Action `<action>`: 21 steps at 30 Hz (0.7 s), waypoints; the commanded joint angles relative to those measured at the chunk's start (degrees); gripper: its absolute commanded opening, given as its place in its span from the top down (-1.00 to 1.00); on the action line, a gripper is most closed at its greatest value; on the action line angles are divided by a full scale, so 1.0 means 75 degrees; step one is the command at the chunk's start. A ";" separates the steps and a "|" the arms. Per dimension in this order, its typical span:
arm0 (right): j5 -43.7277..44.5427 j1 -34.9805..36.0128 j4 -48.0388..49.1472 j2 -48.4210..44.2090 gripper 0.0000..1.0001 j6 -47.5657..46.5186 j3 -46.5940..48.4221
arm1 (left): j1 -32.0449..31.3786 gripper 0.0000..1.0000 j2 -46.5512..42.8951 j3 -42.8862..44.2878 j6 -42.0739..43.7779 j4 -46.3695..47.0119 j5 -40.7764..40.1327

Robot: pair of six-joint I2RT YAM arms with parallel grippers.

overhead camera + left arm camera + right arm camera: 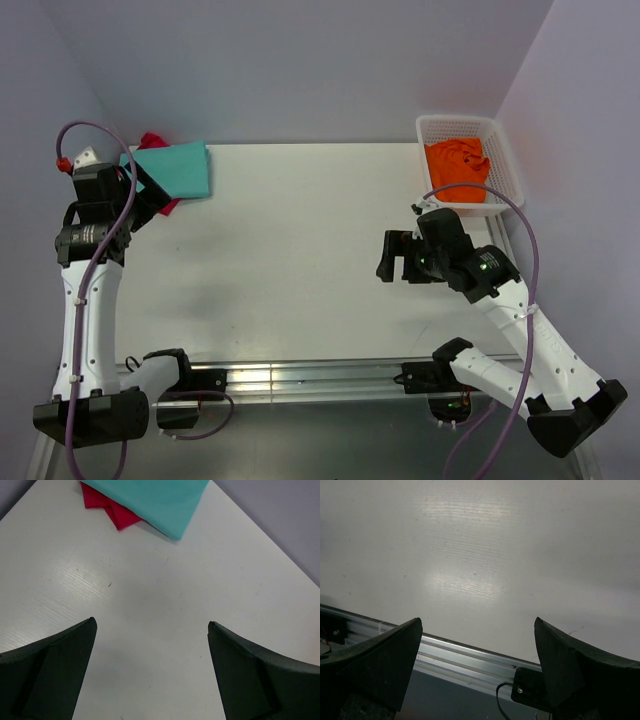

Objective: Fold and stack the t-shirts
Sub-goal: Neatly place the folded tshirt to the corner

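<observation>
two stacked, one waiting in the basket

top view: the teal shirt [178,170] lies folded over the red shirt [153,141] at upper left. the left claw [145,195] is just beside them, wide open and empty. the orange shirt [457,165] sits crumpled in the basket [506,160] at upper right. the right claw [392,257], open and empty, hangs below it over the table [300,250]. fetching the orange shirt looks next.

left wrist: the stack lies at the frame's top, apart from the fingers [60,655].

right wrist: only table shows, no shirt.

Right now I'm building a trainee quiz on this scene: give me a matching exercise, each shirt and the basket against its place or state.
1. teal t-shirt
2. red t-shirt
3. orange t-shirt
4. white basket

a. crumpled inside the basket
b. far right corner of the table
c. folded flat, lying on top
d. mostly hidden beneath another shirt

Pairs: 1-c, 2-d, 3-a, 4-b
</observation>
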 commanded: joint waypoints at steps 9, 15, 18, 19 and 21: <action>0.0847 0.0054 0.0158 0.0102 -1.00 -0.0160 0.0646 | -0.0582 -0.99 0.0369 0.0217 0.0666 0.0150 -0.1418; 0.0894 0.0054 0.0170 0.0137 -1.00 0.0040 0.0646 | -0.0700 -0.99 0.0569 -0.0109 0.0713 0.0560 -0.0413; 0.0963 0.0054 0.0182 0.0149 -1.00 0.0052 0.0611 | -0.0723 -0.99 0.0533 -0.0344 0.0760 0.0666 -0.0071; 0.0999 0.0054 0.0158 0.0172 -1.00 0.0063 0.0622 | -0.0735 -0.99 0.0499 -0.0380 0.0795 0.0655 -0.0094; 0.1034 0.0054 0.0158 0.0172 -1.00 0.0064 0.0634 | -0.0770 -0.99 0.0416 -0.0450 0.0865 0.0584 -0.0211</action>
